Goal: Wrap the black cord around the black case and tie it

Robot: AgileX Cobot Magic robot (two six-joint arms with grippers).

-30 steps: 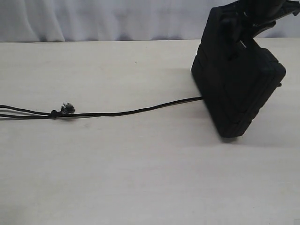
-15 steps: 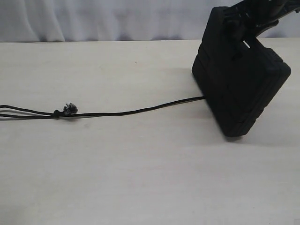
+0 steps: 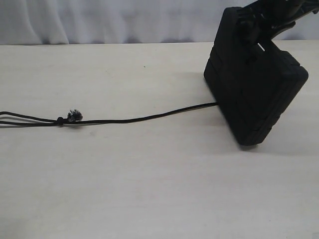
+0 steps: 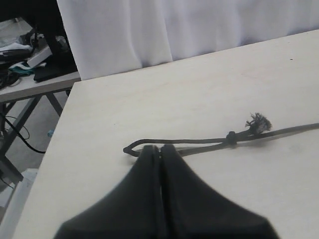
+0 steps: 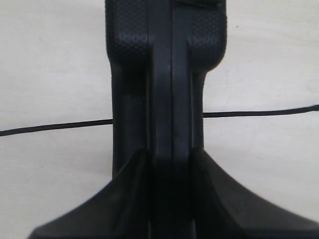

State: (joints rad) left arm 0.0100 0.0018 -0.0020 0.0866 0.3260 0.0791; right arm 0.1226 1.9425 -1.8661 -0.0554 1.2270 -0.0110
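The case (image 3: 254,84) is on the right side of the bench (image 3: 149,189). It is tipped up on one corner, with its flat side facing out. Its low corner is down by the bench, but I cannot tell if it touches. The right hand (image 5: 169,164) holds the case from the top. Its two fingers (image 5: 124,189) grip the handle on its narrow top side, so this hand is closed tight on the case. In the exterior view this hand shows only as a dark shape at the top right, over the case. The cord (image 3: 144,118) lies on the bench. It runs from the left edge across to the low left side of the case and goes out of sight there. In the right wrist view the cord shows on both sides of the case, so it passes behind it. Far from the case, near the left edge, the cord has a small knot (image 3: 60,120), and a fuzzy tuft (image 3: 74,115) sits just beside the knot. Left of the knot there are two strands side by side. The left wrist view shows that the two strands join in a bend, and the bend lies on the bench, below the tip of the left hand (image 4: 158,149). The fingers of this hand are pressed together with no gap. The cord is not pinched between them. A white curtain (image 3: 99,20) hangs behind the bench.
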